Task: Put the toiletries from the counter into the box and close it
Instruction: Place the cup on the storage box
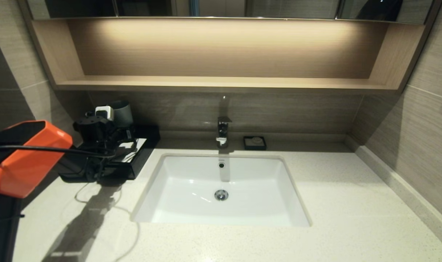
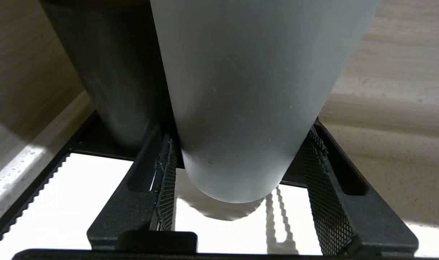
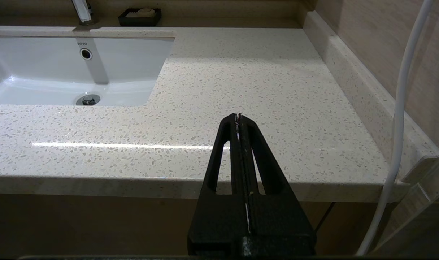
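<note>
The box (image 1: 139,154) sits at the counter's (image 1: 333,203) back left, beside the sink (image 1: 221,214). My left gripper (image 2: 237,169) hangs over its white top, fingers (image 2: 167,180) clamped around a grey cup (image 2: 241,101). Right gripper (image 3: 238,119) pinched closed, off the front edge.

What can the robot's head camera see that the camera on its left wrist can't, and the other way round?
Only the head view shows the white sink, the tap, the soap dish, the wooden shelf and the orange left arm.

Only the left wrist view shows the inner faces of the left gripper's jaws, on either side of a frosted grey cup.

Both show the box's white top and a dark cup.
</note>
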{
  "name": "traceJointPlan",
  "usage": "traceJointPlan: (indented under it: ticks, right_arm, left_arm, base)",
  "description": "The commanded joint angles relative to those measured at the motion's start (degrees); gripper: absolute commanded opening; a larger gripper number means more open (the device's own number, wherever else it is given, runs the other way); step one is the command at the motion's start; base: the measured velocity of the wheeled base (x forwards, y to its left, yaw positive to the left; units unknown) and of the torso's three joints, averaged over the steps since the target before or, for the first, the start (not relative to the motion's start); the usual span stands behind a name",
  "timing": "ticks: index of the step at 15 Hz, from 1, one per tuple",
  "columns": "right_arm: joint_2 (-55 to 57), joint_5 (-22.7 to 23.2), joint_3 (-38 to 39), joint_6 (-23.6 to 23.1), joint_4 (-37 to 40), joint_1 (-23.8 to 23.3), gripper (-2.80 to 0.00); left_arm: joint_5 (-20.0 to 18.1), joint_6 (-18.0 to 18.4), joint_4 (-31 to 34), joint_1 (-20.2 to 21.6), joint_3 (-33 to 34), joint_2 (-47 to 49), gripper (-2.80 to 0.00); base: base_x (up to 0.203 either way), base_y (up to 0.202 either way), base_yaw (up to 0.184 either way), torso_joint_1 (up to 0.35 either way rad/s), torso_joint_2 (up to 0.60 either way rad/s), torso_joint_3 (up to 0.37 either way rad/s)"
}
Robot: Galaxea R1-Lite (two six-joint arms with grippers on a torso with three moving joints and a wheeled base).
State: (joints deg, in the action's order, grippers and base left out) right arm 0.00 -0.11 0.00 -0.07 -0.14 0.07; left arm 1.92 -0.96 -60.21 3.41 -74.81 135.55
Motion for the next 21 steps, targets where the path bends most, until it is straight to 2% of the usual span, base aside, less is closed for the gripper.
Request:
traceJointPlan:
  ticks: [1, 15, 21]
  right_arm:
    - [-0.1, 0.0, 0.1, 0.0, 0.0, 0.0, -2.8]
    - [-0.1, 0.0, 0.1, 0.0, 0.0, 0.0, -2.8]
    - [-0.1, 0.0, 0.1, 0.0, 0.0, 0.0, -2.8]
  left_arm:
    - [0.0, 0.0, -0.2, 0.0, -0.6, 1.1, -2.8]
    - [0.1, 0.0, 1.7, 0.1, -3.7, 3.4, -2.8]
    - [0.1, 0.0, 3.1, 0.2, -7.2, 4.9, -2.8]
  base:
    - [0.0, 0.0, 0.0, 0.0, 0.0, 0.0]
    - [0.0, 0.0, 0.0, 0.0, 0.0, 0.0]
    - [0.0, 0.0, 0.0, 0.0, 0.0, 0.0]
